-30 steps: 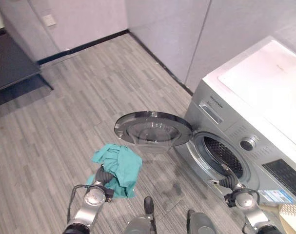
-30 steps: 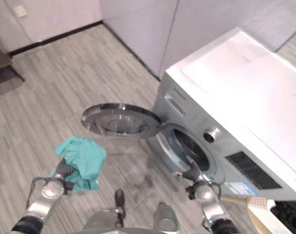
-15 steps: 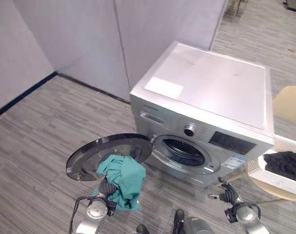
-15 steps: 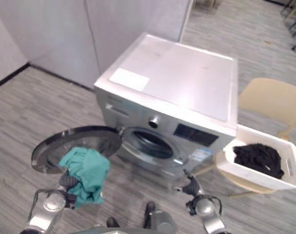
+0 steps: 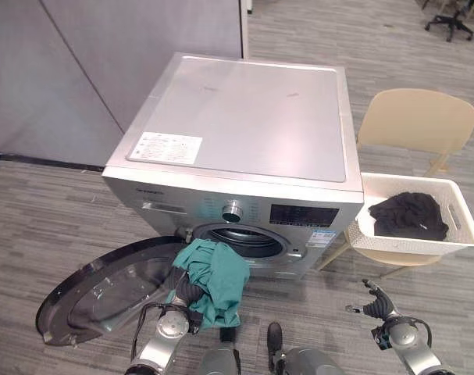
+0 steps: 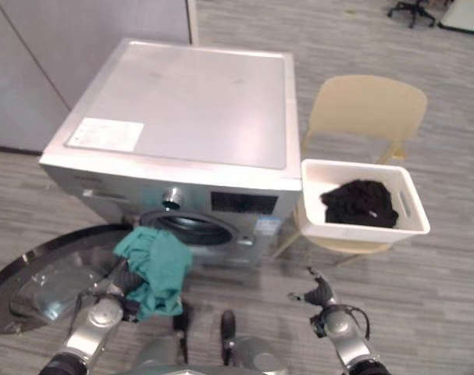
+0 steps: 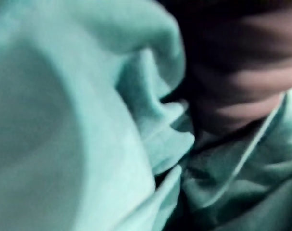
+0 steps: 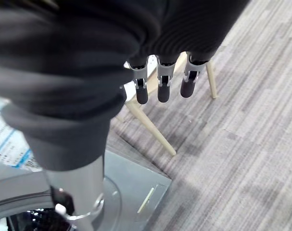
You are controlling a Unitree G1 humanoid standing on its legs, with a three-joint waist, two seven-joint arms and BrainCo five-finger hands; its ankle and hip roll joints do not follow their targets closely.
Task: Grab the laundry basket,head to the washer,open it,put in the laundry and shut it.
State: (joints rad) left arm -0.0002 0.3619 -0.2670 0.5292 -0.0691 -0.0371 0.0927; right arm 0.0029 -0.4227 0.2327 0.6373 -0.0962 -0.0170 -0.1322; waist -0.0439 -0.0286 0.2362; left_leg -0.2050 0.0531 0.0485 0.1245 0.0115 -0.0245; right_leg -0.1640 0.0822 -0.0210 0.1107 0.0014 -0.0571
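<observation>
— left hand (image 5: 183,287) first: where do we have it?

— low in front of the washer (image 5: 244,133), with its fingers wrapped in a teal cloth (image 5: 215,277). we grip that bundle up off the floor (image 5: 33,211), right before the round drum opening (image 5: 240,241). in the left wrist view the teal folds (image 7: 88,120) press close against the dark ribbed cover.

— and the door?

— the washer door (image 5: 104,289) hangs wide open, swung out to our left and standing upright on its hinge. the cloth sits between the door and the opening, just beside the door's hinge side.

— what about our right hand (image 6: 318,293)?

— it hovers over the floor to the right of the washer, fingers (image 8: 160,89) straight and relaxed, carrying nothing. in its wrist view the fingers point toward a pale chair leg and the grey planks.

— where is the basket?

— the white laundry basket (image 5: 455,211) rests on the seat of a beige chair (image 5: 416,117) just beside the washer's right side. a black garment (image 5: 408,215) lies heaped inside it. our right hand is well apart from it.
</observation>
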